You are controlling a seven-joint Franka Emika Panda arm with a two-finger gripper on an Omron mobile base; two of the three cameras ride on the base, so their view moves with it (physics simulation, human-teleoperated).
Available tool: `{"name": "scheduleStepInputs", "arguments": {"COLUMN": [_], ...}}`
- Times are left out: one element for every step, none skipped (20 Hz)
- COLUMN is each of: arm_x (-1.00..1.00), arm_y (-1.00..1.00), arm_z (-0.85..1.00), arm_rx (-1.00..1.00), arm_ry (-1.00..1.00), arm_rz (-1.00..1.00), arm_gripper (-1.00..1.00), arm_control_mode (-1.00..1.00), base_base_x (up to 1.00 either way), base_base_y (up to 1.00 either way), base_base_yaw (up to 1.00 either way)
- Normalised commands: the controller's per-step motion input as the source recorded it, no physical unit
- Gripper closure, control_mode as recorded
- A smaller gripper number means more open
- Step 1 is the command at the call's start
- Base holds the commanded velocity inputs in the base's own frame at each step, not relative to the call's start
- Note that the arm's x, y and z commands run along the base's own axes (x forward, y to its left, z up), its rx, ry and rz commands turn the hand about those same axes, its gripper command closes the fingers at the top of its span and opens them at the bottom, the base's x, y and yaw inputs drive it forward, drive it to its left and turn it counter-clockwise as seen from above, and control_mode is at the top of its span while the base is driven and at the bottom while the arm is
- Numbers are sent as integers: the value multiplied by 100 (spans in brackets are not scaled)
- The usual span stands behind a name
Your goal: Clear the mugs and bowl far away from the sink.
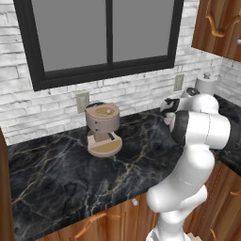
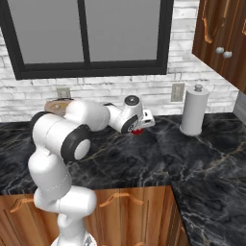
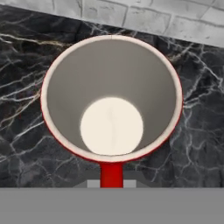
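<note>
The hand (image 2: 140, 126) is clamped on the handle of the red mug (image 3: 111, 98), which sits upright on the dark marble table (image 2: 192, 158) near the brick wall (image 3: 175, 17), between the tan coffee machine (image 1: 102, 129) and the paper towel roll (image 2: 193, 110).
</note>
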Motion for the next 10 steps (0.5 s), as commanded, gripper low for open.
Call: {"name": "scheduleStepInputs", "arguments": {"arm_x": [33, 33, 32, 31, 14, 21, 19, 21, 21, 24], "arm_y": [-9, -11, -15, -14, 0, 0, 0, 0, 0, 0], "arm_z": [-24, -24, -22, -24, -19, -24, -19, -21, -23, -27], "arm_rx": [0, 0, 0, 0, 0, 0, 0, 0, 0, 0], "arm_ry": [0, 0, 0, 0, 0, 0, 0, 0, 0, 0], "arm_rz": [0, 0, 0, 0, 0, 3, 3, 2, 2, 2], "arm_gripper": [100, 100, 100, 100, 100, 100, 100, 100, 100, 100], "arm_control_mode": [-100, -100, -100, -100, -100, -100, -100, -100, -100, -100], "base_base_x": [0, 0, 0, 0, 0, 0, 0, 0, 0, 0], "base_base_y": [0, 0, 0, 0, 0, 0, 0, 0, 0, 0], "base_base_yaw": [0, 0, 0, 0, 0, 0, 0, 0, 0, 0]}}
